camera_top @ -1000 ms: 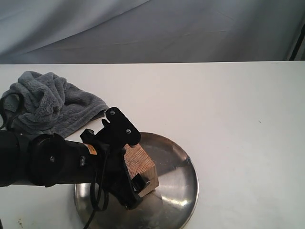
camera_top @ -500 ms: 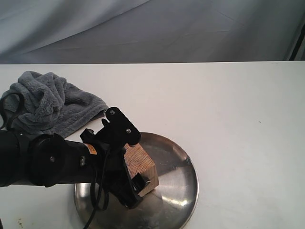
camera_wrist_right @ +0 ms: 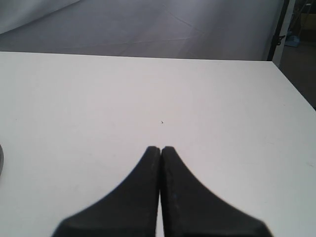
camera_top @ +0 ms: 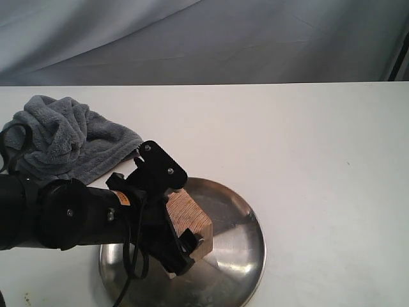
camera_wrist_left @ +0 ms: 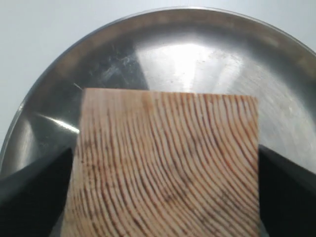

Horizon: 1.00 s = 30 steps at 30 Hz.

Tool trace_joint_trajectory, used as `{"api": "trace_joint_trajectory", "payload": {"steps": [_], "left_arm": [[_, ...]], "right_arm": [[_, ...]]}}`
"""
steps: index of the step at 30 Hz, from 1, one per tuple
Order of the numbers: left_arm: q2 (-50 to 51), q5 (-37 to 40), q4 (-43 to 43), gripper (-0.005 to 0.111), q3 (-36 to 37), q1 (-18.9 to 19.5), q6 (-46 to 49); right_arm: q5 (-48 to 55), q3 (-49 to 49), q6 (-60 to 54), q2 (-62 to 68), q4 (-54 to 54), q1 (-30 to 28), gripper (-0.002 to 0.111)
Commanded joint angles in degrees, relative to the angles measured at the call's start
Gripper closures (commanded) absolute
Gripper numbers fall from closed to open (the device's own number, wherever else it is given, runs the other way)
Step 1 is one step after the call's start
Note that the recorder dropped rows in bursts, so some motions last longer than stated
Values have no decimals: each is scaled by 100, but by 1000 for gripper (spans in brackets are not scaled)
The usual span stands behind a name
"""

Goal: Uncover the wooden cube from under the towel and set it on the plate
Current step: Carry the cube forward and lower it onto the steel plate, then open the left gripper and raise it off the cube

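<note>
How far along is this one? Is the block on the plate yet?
Done: the towel lies bunched aside and the block is uncovered. In hand: the block is down at the plate, apparently resting on it, between the fingers of the left end effector; whether they clamp it or stand loose does not show. Left: release the block fully and pull the arm away.

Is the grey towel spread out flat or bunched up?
Bunched up: the towel lies in a crumpled heap with thick folds on the table, not spread flat.
</note>
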Motion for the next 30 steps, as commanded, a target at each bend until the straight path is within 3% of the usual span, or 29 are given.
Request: {"api": "trace_joint_trajectory", "payload": {"steps": [1,14,22,30], "left_arm": [[-34,-141,-70,15,-54,-20,-143],[-318,102,-70,15,-62,-20,-130],[-1684,308,-30,15,-62,-20,-116],[-2670,-251,-30,23,-62,-20,-126]], "right_arm": [[-45,19,-8,-23,32,8,108],[-45,19,-8,-23,32,8,108],[-45,19,-8,-23,32,8,108],[-45,19,-8,-23,32,8,108]]}}
